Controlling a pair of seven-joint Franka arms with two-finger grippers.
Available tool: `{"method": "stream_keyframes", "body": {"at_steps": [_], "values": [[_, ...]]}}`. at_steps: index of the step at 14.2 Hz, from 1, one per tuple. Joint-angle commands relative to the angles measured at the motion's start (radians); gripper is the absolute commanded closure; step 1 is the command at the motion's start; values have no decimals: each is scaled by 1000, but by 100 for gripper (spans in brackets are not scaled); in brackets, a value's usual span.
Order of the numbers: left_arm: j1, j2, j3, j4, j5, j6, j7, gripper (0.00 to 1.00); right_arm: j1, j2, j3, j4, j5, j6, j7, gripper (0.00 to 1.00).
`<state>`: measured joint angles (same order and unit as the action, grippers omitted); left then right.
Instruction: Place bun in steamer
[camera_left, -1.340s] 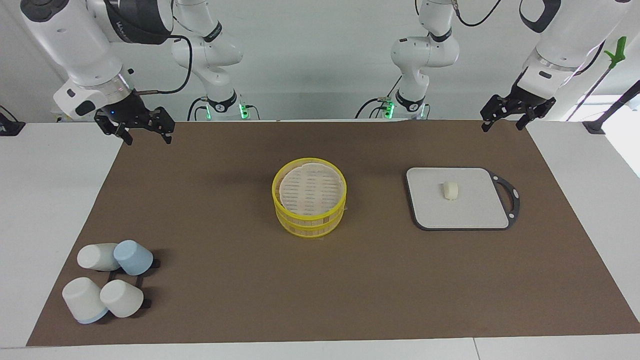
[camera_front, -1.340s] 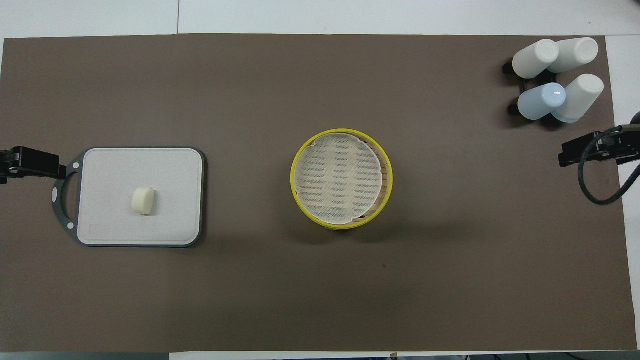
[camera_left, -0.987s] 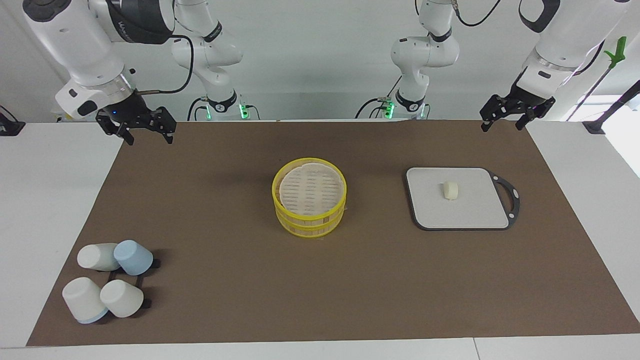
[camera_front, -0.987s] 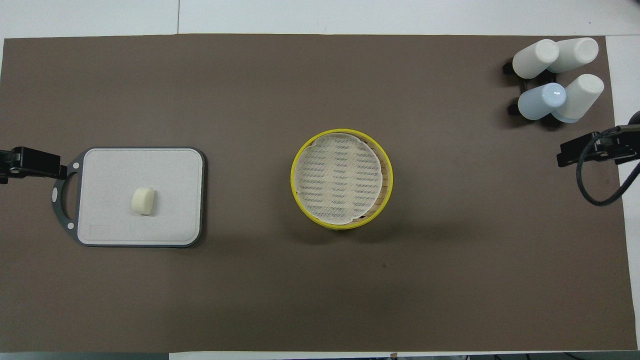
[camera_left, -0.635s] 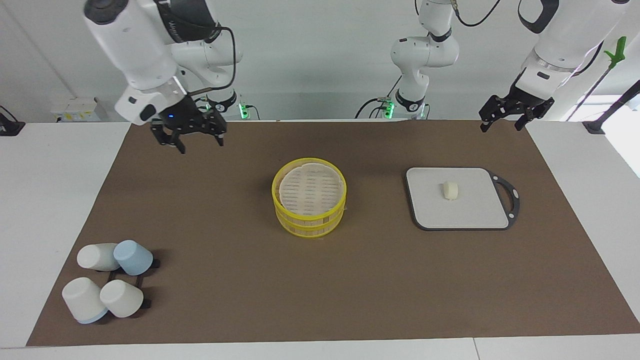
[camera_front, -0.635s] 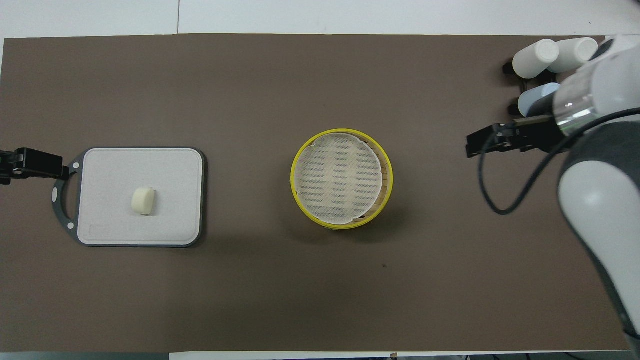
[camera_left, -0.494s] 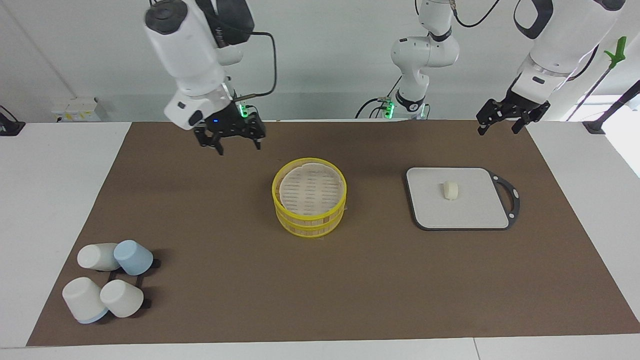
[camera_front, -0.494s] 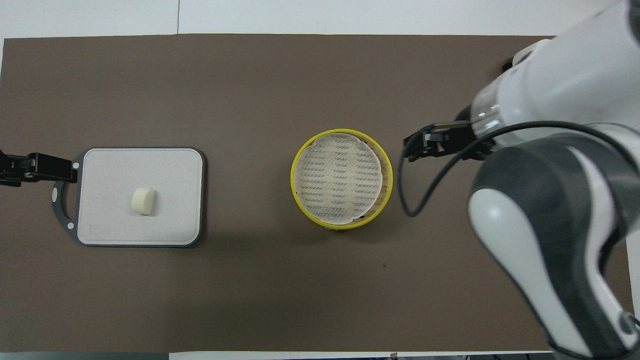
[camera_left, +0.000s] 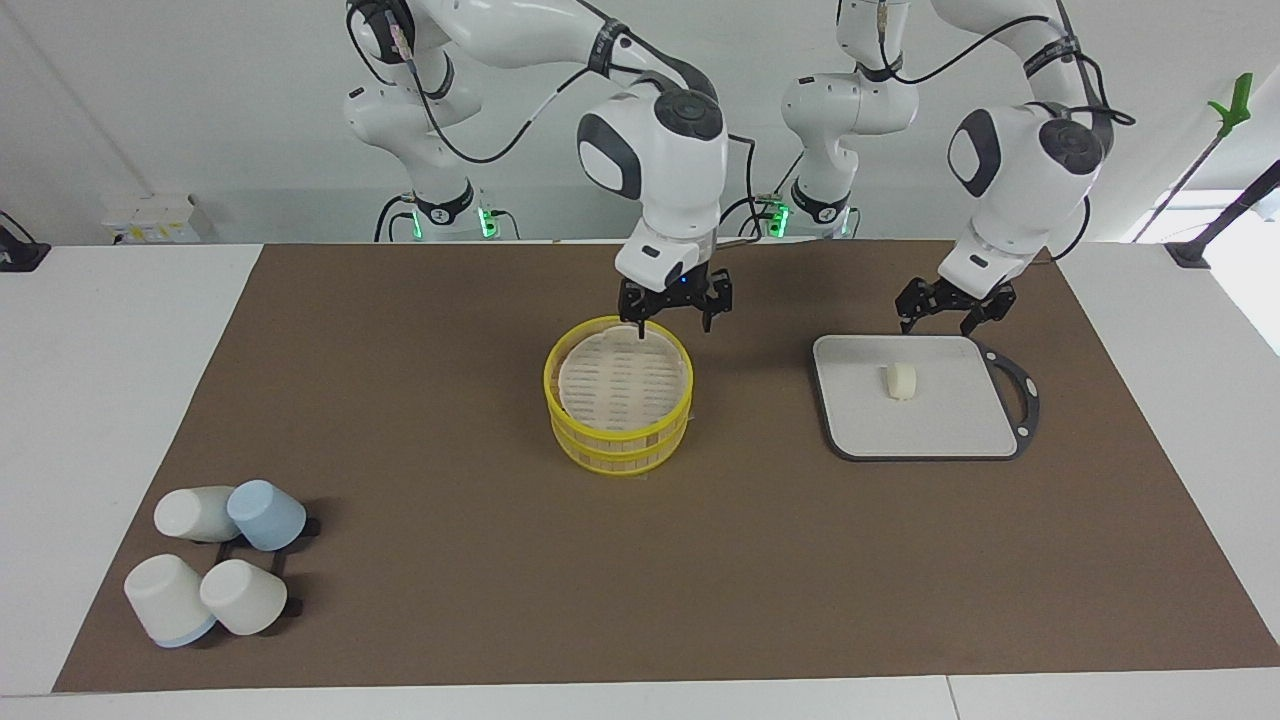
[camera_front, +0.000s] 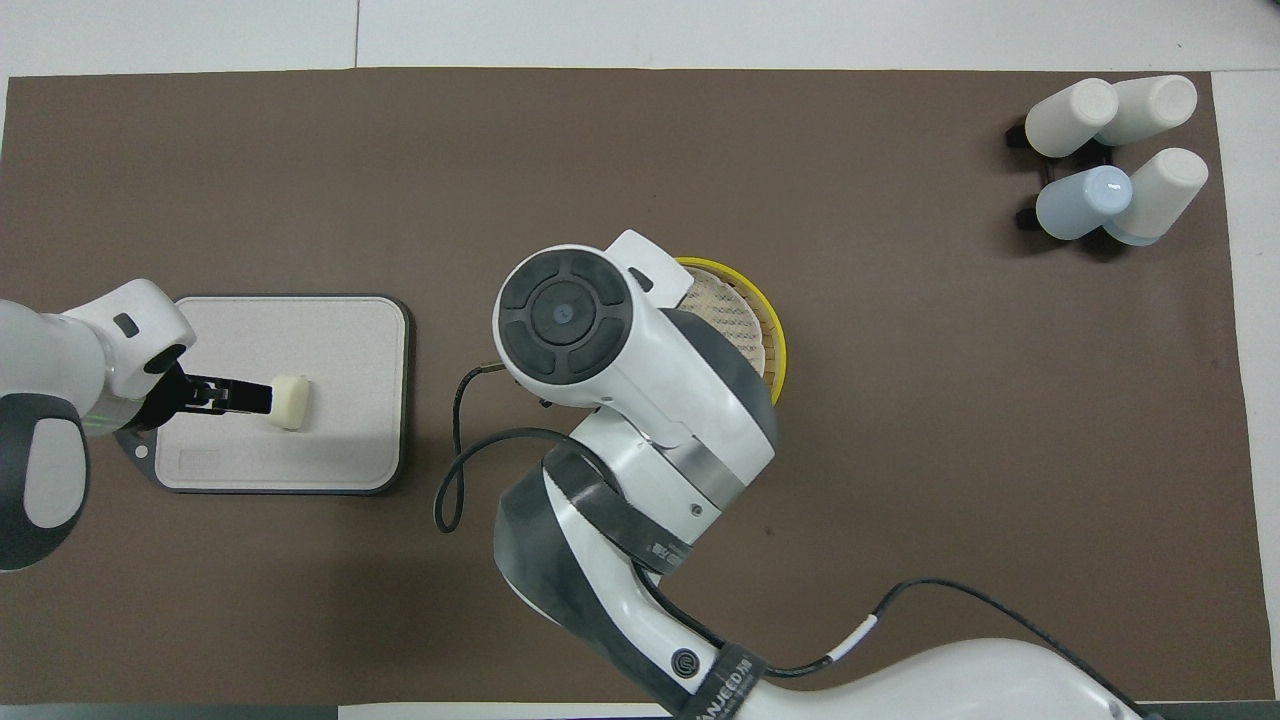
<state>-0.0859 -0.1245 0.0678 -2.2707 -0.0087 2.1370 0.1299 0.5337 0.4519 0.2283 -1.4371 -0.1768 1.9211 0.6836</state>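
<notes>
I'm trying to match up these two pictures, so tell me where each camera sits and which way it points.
Facing view: high across the table, looking back at the robots; both arms are cut off by the top edge, right end effector over the steamer, left end effector over the board's edge nearest the robots.
Overhead view: above the table's middle, looking straight down; the right arm hides most of the steamer, left end effector beside the bun.
Shared: steamer, board, bun, cups, half a turn apart.

facing: high, across the worktop (camera_left: 120, 330), toward the robots — wide | overhead: straight down from above the table's middle — wide | shared: whole brown mat (camera_left: 420, 600), half-turned
</notes>
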Motion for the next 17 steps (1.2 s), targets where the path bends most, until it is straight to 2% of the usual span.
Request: {"method": "stream_keyframes", "body": {"at_steps": [1,3,7,8,9,10,11,12,13,14,17], "values": [[-9,40,1,-87,-11,148,43,0,-14,45,3,-27,-59,91,17,0],[-20,104,1,-90,-11,211,74,0,-27,44,3,-52,-34,110,19,0],[-24,131,1,-133,-11,313,80,0,-20,48,5,-91,-24,165,62,0],[-24,137,1,-133,-11,325,89,1,-20,50,5,-89,-4,176,71,9],[-24,137,1,-135,-11,327,112,8,-18,48,5,-88,37,179,73,18],[-23,137,1,-135,-11,325,120,20,-18,48,3,-88,40,179,73,28],[-23,137,1,-135,-11,324,113,40,-20,48,3,-91,40,179,70,40],[-20,137,1,-133,-11,319,106,61,-20,48,5,-91,40,177,68,60],[-15,137,1,-133,-11,316,106,76,-20,48,5,-91,42,173,68,83],[-12,137,1,-132,-11,314,106,83,-20,48,5,-92,42,173,62,100],[-8,146,1,-61,-14,223,106,84,-29,39,3,-69,39,119,41,100]]}}
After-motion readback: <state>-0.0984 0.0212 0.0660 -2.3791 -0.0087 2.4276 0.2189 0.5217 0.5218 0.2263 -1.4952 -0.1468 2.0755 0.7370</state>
